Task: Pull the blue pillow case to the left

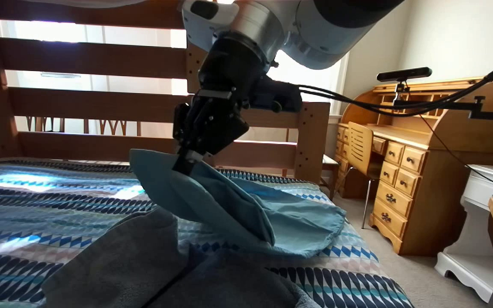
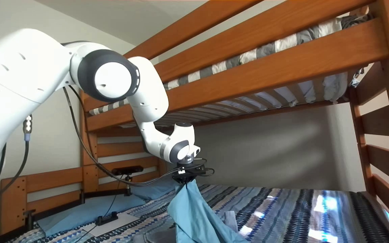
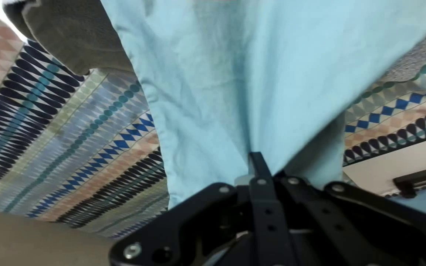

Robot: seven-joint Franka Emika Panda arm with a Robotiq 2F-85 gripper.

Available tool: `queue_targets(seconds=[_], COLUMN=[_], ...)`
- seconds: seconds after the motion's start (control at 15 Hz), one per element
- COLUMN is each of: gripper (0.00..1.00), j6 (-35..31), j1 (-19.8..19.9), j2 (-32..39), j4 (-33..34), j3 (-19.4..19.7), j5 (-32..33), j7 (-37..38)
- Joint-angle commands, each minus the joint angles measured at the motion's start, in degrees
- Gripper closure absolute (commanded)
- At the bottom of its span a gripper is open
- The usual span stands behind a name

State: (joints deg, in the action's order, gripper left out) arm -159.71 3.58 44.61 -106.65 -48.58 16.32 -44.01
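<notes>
Gripper [image 1: 185, 164] pointing down, arm [image 2: 151, 91] bent, apparently pinching blue pillow case [image 2: 194, 214]

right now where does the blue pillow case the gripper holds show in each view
In an exterior view: blue pillow case at centre, mostly below mid-height.
In an exterior view: blue pillow case at bottom centre, cut off by the lower edge.
Wrist view: blue pillow case from the top edge down to the gripper.
Landmark in all three: patterned bedspread.

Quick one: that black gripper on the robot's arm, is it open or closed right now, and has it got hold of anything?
Gripper: closed, holding a gathered part of the pillow case.
</notes>
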Motion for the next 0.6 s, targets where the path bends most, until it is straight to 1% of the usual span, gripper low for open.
queue_targets(seconds=[0.0,0.13,0.53], gripper=[1.00,1.00,1.00], j6=[4.11,3.93,3.99], j1=[2.92,1.97,0.39], j2=[-2.04,-1.78,-0.93], j4=[-3.26,-3.21,-3.88], j3=[-3.75,-3.36,-5.78], j5=[-4.23,-4.91,-6.55], j7=[-7.25,-9.17,-15.39])
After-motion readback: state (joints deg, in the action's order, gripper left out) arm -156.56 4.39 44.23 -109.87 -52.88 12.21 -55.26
